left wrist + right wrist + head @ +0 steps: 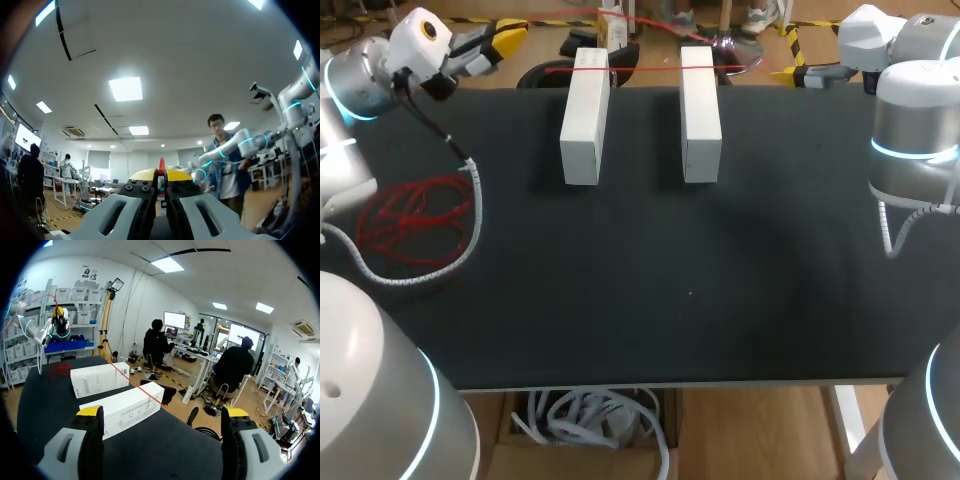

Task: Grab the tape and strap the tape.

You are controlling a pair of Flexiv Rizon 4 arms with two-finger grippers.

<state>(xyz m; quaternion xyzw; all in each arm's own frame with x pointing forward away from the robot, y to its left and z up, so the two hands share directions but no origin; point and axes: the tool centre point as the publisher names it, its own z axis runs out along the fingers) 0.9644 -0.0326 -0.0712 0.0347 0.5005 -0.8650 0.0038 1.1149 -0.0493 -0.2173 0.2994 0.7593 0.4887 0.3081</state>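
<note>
You have the left tool (161,175) closed on the red tape (130,379), holding it slack, with the two white boxes (97,380) just ahead of the right tool (162,412), whose fingers stand wide apart, seemingly ready to take it.

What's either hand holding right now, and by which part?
Left hand pinches a strand of the red tape between its tips; right hand is open, empty.
</note>
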